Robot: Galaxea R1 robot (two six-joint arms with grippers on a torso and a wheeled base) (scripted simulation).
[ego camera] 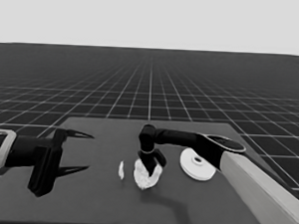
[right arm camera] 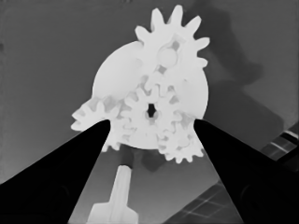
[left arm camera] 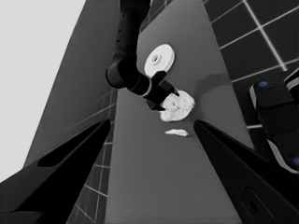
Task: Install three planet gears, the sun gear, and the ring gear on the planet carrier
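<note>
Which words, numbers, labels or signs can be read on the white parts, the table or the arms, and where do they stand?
None: no text, number or label shows anywhere.
The smaller round part with its gears is plain white.
The larger round part is plain too.
The right hand and left hand are black.

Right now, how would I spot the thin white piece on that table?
Find the dark table, then the right pincer hanging over the smaller round part with gears on it, mid-table. Just beside that pile, on the side towards the parked left pincer, lies the thin white piece: a narrow sliver, toothless, unlike the round neighbours.
</note>
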